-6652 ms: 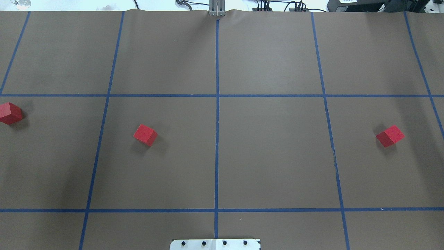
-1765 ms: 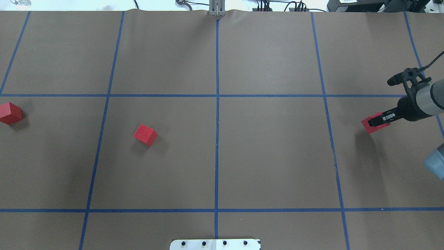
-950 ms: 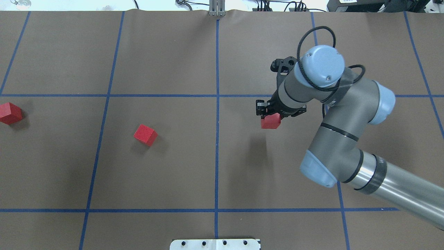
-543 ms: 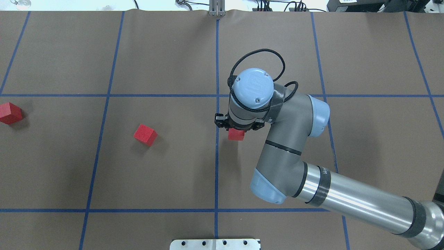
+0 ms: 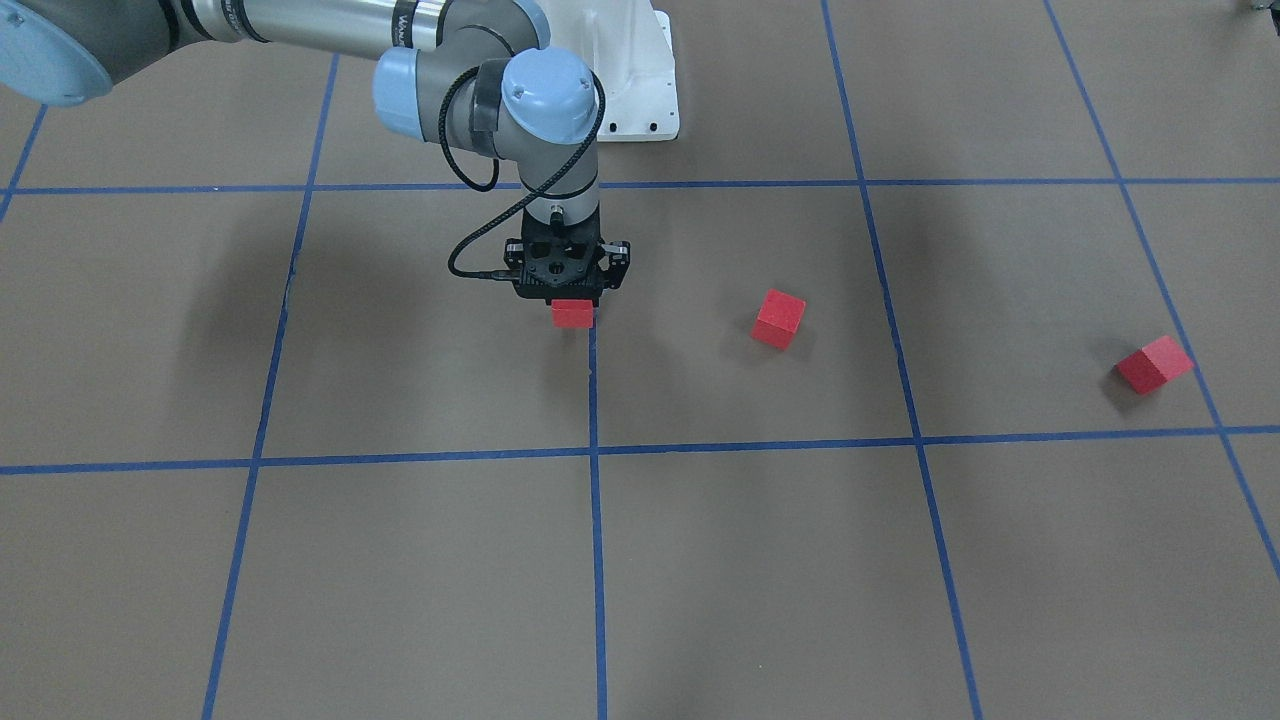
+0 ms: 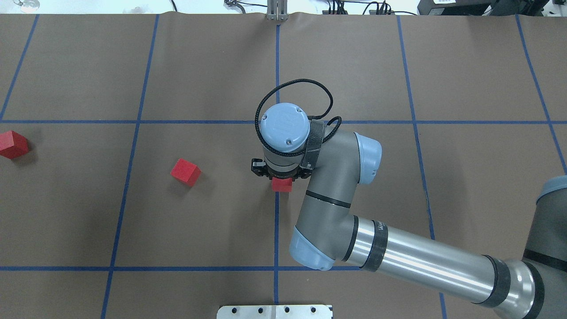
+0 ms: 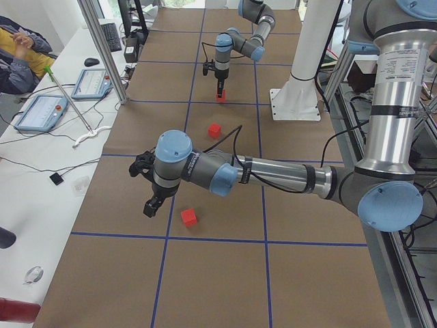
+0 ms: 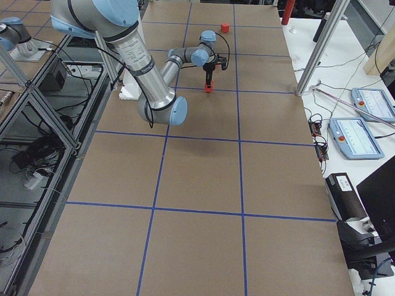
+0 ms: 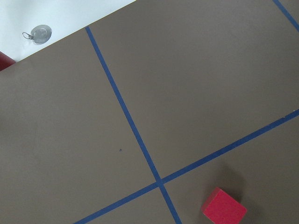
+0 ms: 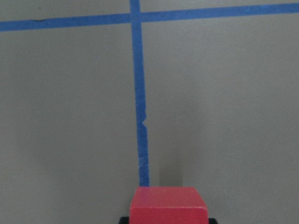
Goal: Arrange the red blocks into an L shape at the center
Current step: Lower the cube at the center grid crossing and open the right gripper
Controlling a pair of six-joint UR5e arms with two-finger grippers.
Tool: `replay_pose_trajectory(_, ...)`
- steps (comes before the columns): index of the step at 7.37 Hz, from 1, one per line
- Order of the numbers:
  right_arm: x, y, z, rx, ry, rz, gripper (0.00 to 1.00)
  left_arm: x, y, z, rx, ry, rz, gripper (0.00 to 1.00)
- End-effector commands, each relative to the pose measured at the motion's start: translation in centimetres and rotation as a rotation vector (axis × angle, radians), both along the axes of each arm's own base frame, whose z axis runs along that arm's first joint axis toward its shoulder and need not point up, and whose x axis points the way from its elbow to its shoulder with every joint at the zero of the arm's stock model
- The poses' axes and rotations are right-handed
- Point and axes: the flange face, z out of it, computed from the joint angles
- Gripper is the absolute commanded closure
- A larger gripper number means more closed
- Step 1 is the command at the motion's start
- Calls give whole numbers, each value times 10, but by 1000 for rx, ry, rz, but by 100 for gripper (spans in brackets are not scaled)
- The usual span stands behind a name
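Note:
My right gripper (image 6: 282, 176) is shut on one red block (image 6: 282, 185) and holds it low over the centre blue line. It also shows in the front view (image 5: 572, 314) and at the bottom of the right wrist view (image 10: 168, 205). I cannot tell whether it touches the table. A second red block (image 6: 185, 172) lies in the square to the left. A third red block (image 6: 13, 145) lies at the far left edge. My left gripper (image 7: 151, 206) hangs beside that third block (image 7: 189, 217); it shows only in the exterior left view, so I cannot tell whether it is open or shut.
Brown paper with a blue tape grid (image 6: 277, 122) covers the table. The white robot base plate (image 6: 274, 311) sits at the near edge, and a metal clamp (image 6: 277, 11) at the far edge. Operator tablets (image 7: 42, 113) lie on a side desk.
My right arm came in from the right, took the right-hand block and carried it left to the centre line. The other two blocks have not moved.

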Motion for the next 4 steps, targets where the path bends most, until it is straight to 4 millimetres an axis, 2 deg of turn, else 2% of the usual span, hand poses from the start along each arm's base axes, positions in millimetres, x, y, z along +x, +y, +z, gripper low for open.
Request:
replay_pose_trajectory(1,-8,4,-5,1,-3,-9,87,0,0,3,-7,0,0,0)
replay_pose_trajectory(2,-9,4,-4,1,0,-10,85,0,0,3,-7,1,1,0)
replay_pose_trajectory(3,-11,6,-2,-1,4,-13,79,0,0,3,-7,1,1,0)
replay_pose_trajectory(4,-13,7,-1,0,8,-14,66,0,0,3,-7,1,1,0)
